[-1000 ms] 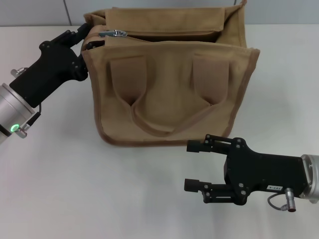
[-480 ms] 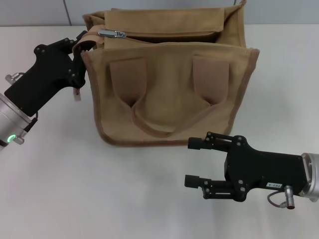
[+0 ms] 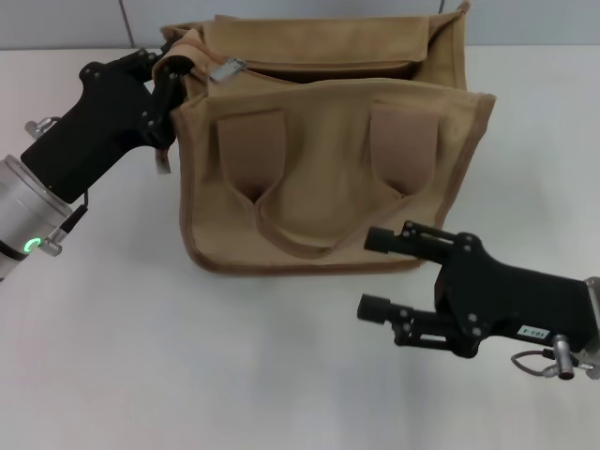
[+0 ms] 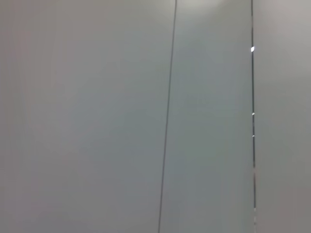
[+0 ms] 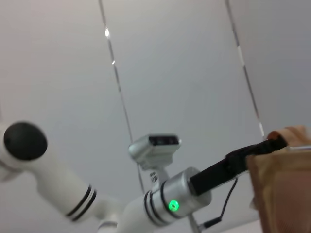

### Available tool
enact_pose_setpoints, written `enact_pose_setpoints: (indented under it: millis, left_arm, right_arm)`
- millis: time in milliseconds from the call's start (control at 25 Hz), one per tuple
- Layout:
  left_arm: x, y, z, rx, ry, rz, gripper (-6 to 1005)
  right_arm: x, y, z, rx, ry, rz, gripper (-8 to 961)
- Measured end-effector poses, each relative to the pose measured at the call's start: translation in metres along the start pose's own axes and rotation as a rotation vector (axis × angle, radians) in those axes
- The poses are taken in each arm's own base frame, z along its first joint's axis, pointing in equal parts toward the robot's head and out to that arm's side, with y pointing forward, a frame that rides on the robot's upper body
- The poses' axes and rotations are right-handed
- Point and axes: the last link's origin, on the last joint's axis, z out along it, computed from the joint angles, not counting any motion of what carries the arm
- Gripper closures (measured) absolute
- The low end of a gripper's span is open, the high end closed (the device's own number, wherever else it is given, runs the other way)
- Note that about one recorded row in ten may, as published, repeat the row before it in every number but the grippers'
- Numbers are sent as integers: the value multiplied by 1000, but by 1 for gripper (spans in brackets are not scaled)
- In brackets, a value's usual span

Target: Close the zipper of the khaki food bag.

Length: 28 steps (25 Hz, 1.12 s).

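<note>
The khaki food bag (image 3: pixel 328 159) stands upright on the white table, its handle side toward me. Its top is open. The zipper (image 3: pixel 319 71) runs along the top, and its silver pull tab (image 3: pixel 228 68) sits at the left end. My left gripper (image 3: pixel 167 77) is at the bag's top left corner, shut on the corner fabric just left of the pull tab. My right gripper (image 3: pixel 377 274) is open and empty, low in front of the bag's right bottom edge. The right wrist view shows the bag's edge (image 5: pixel 286 184) and my left gripper (image 5: pixel 252 151) at it.
The white table (image 3: pixel 187 356) spreads in front and to both sides of the bag. A grey panelled wall (image 4: pixel 165 116) stands behind; the left wrist view shows only that wall. My own left arm (image 5: pixel 160 199) and its wrist camera show in the right wrist view.
The bag and my left gripper have shifted a little to the right, and the pull tab went with them. My right gripper has moved slightly right and higher.
</note>
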Motion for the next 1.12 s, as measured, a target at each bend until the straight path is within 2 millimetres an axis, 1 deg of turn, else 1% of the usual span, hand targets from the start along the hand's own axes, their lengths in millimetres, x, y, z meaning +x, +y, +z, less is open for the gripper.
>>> enact_pose_setpoints:
  millis: [80, 120, 160, 240, 280, 320, 360, 400, 440, 480, 520, 560, 640, 800, 920, 1000, 1040, 1080, 1120]
  left_arm:
    - [2, 3, 3, -21, 15, -8, 970]
    - [4, 6, 6, -43, 35, -17, 969]
    - [4, 6, 6, -43, 35, -17, 969]
    - [10, 12, 13, -85, 76, -28, 967]
    - [10, 12, 13, -85, 76, -28, 967]
    - [13, 16, 19, -113, 105, -40, 966]
    - [13, 16, 19, -113, 105, -40, 965]
    - [14, 18, 22, -124, 116, -43, 965]
    - [16, 21, 27, -141, 130, -45, 964]
    - [16, 21, 27, -141, 130, -45, 963]
    - [17, 22, 31, -152, 135, -50, 963]
    - [17, 22, 31, -152, 135, -50, 962]
    - [17, 25, 37, -162, 139, -61, 961]
    - [16, 26, 37, -162, 142, -69, 958]
    - [16, 26, 37, -155, 146, -77, 956]
    - [16, 26, 37, -154, 147, -78, 955]
    - [16, 26, 37, -155, 148, -79, 955]
    - [16, 26, 37, -155, 149, -83, 954]
    - [16, 26, 37, -153, 151, -87, 953]
  right_arm:
    - [-4, -2, -2, 25, -36, 39, 191]
    - [-9, -3, -2, 41, -87, 71, 191]
    - [-9, -3, -2, 41, -87, 71, 192]
    - [-19, -5, -2, 61, -176, 121, 192]
    - [-19, -5, -2, 61, -176, 121, 192]
    - [-26, -11, -3, 78, -218, 180, 192]
    - [-26, -11, -3, 78, -218, 180, 192]
    - [-30, -14, -3, 85, -238, 216, 192]
    - [-38, -20, -3, 79, -263, 261, 192]
    - [-38, -20, -3, 79, -263, 261, 192]
    - [-46, -24, -1, 61, -273, 284, 192]
    - [-46, -24, -1, 61, -273, 284, 192]
    - [-56, -30, 2, 38, -279, 316, 196]
    - [-64, -34, 9, 9, -279, 326, 211]
    - [-77, -40, 15, -28, -260, 310, 222]
    - [-80, -42, 16, -31, -257, 309, 229]
    - [-83, -46, 21, -34, -249, 306, 233]
    - [-83, -46, 21, -34, -249, 306, 237]
    - [-86, -48, 26, -43, -240, 302, 241]
